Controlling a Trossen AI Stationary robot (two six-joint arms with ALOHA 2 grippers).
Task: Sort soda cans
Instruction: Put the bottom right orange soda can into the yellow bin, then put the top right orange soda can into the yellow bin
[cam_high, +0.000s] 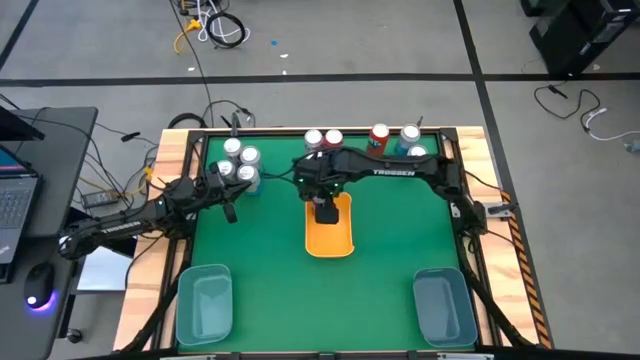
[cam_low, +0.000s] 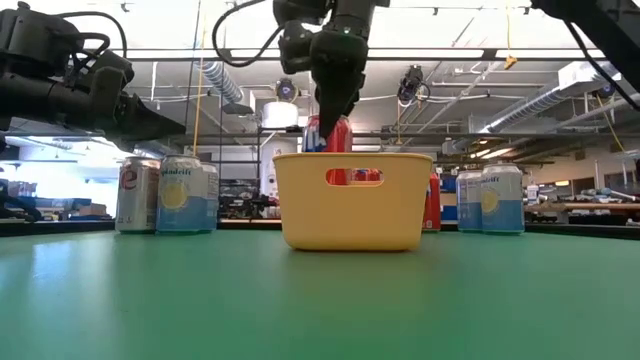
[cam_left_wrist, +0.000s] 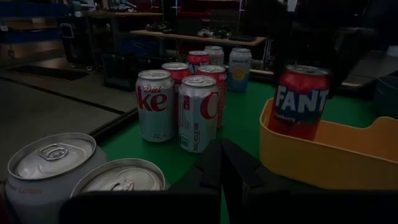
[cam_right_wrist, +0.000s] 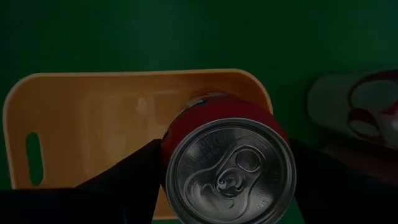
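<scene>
The red Fanta can cannot be made out from above, since the right gripper and its arm cover it, and from bench height only a strip of red shows above the yellow bin and through its handle slot. The left gripper is cut off in its own wrist view, where only its dark fingers appear, lying close together with just a thin seam between them and nothing held.

Diet Coke cans stand together at the far edge, with more red and light cans farther along it to the right. A cluster of silver-topped cans sits just beside the left gripper. Two translucent blue-grey bins rest at the near corners, well apart from everything else.

Over the yellow bin, the right gripper pinches the red Fanta can upright, one finger on each side of its body, silver top toward the wrist camera. The can's lower part is inside the bin; whether it touches the bin floor cannot be seen.
</scene>
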